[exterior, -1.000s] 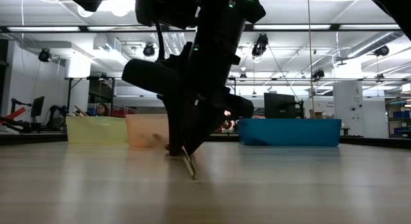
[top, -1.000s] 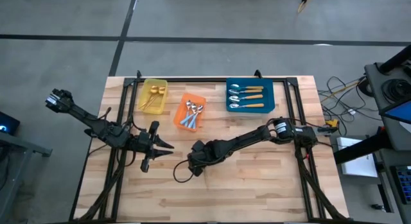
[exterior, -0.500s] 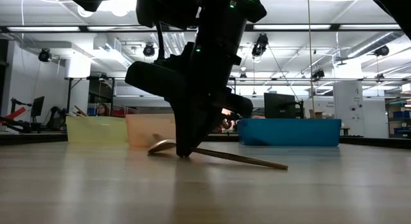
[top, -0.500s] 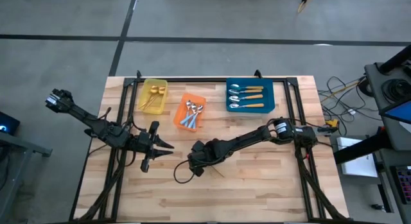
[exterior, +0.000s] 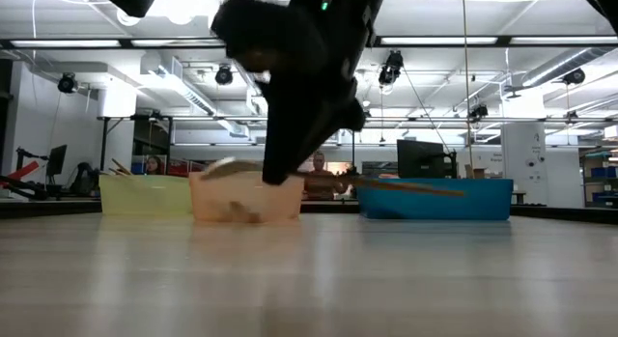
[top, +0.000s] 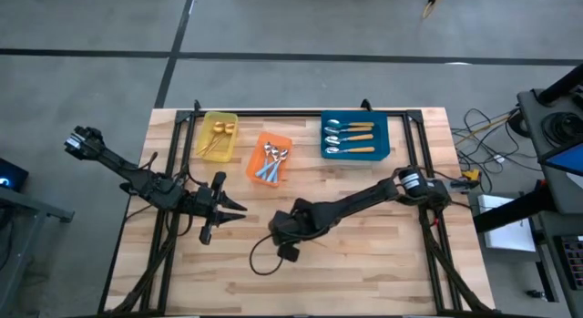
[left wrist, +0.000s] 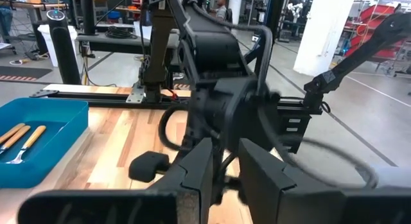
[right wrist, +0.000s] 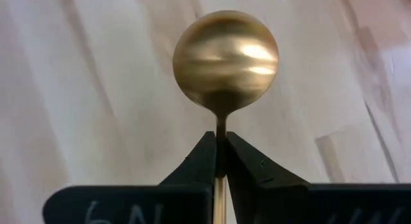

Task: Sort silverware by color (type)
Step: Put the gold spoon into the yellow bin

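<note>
At the left of the high view, we see the left pincer (top: 239,210) waiting, fingers slightly apart and empty. At centre, the right pincer (top: 278,229) is clamped on the gold spoon (right wrist: 225,54), lifted off the surface (top: 364,263). Its handle lies level, and the yellow bin (top: 217,136) lies toward the upper left.

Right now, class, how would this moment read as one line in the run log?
right gripper: shut on gold spoon, lifted off table | left gripper: idle, left side | yellow bin: holds gold spoons
</note>
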